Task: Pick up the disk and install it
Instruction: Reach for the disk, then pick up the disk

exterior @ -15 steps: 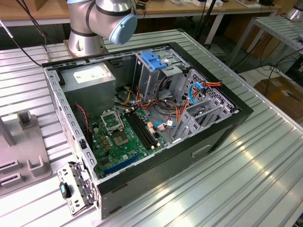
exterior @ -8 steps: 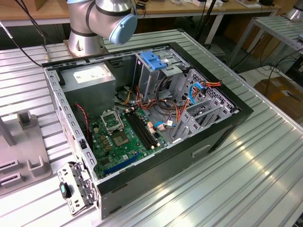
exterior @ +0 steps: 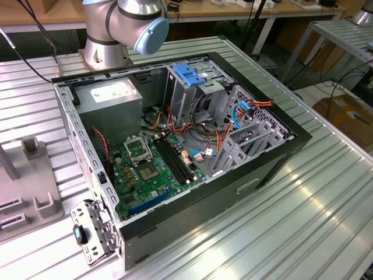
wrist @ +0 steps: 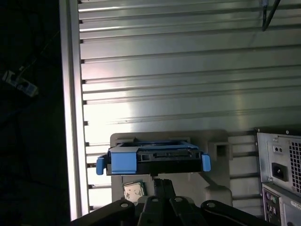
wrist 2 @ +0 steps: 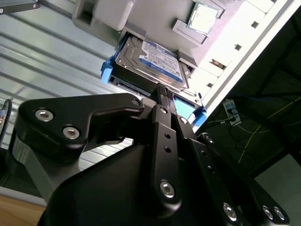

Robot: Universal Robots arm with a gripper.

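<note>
A ribbed aluminium desk (exterior: 326, 192) carries a black desktop computer case (exterior: 274, 169) lying open on its side. In the exterior view the silver robot arm (exterior: 125, 23) stands at the case's eleven o'clock. Inside the case, a green motherboard (exterior: 151, 175) lies toward seven o'clock and a grey boxy power supply (exterior: 111, 102) toward ten o'clock. A bare metal drive cage (exterior: 186, 93) topped by a blue plastic bracket (exterior: 187, 74) sits at twelve o'clock.

Both wrist views show the disk (wrist 2: 150, 59) (wrist: 155, 157), a flat silver-grey hard drive framed by a bright blue plastic carrier rail. It rests in a pale grey moulded holder (wrist 2: 155, 19) (wrist: 216, 160) on the ribbed desk, outside the case. A small square silver processor chip (wrist 2: 203, 16) (wrist: 132, 189) lies in the same holder, near the disk.

The black hand (wrist 2: 162, 92) (wrist: 162, 184) points at the disk's near edge with its fingers drawn together and nothing between them. I cannot tell whether the tips touch the blue rail.
</note>
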